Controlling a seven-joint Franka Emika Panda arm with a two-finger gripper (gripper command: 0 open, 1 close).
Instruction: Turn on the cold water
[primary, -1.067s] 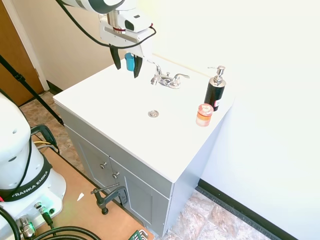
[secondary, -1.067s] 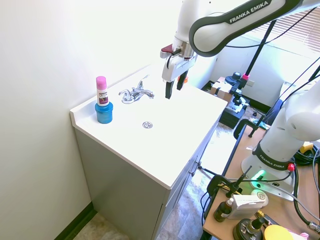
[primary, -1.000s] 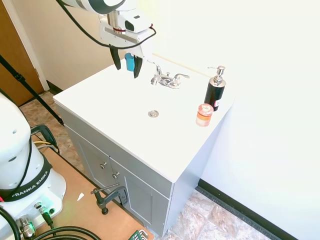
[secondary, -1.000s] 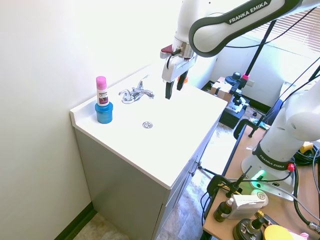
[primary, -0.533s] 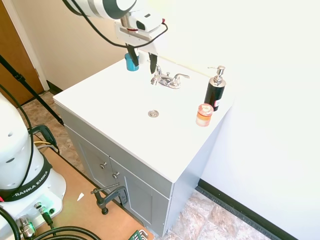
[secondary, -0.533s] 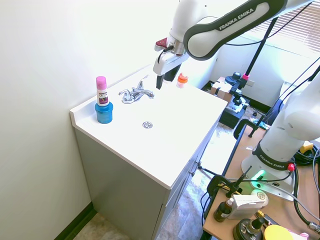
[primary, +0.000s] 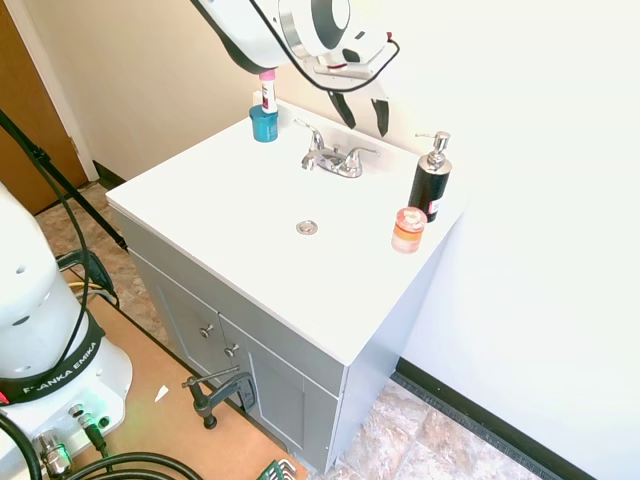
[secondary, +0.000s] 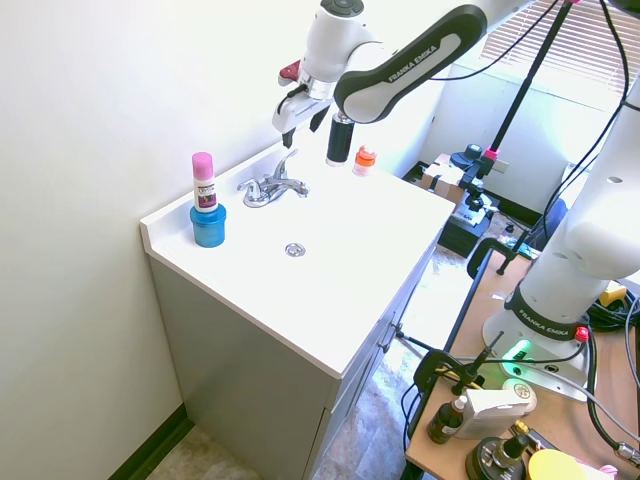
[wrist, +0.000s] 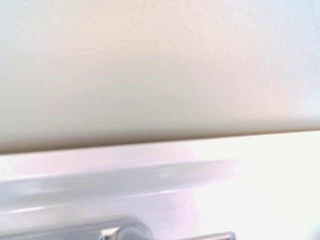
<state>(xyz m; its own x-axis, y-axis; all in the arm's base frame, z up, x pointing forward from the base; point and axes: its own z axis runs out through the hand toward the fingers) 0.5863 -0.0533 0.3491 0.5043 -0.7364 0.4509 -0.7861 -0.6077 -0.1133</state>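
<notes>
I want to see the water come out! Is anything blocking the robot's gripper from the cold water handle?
Nothing visible blocks it. The open gripper hangs in the air above and just behind the cold water lever. The black pump bottle stands off to the side, not between them.

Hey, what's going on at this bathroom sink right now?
A white robot arm has its end effector hanging open in the air above and just behind the chrome faucet, near the back wall. It holds nothing and touches neither lever. No water is running, so the cold lever, on the side toward the black pump bottle, is not yet turned. A blue pot stands on the faucet's other side.
</notes>
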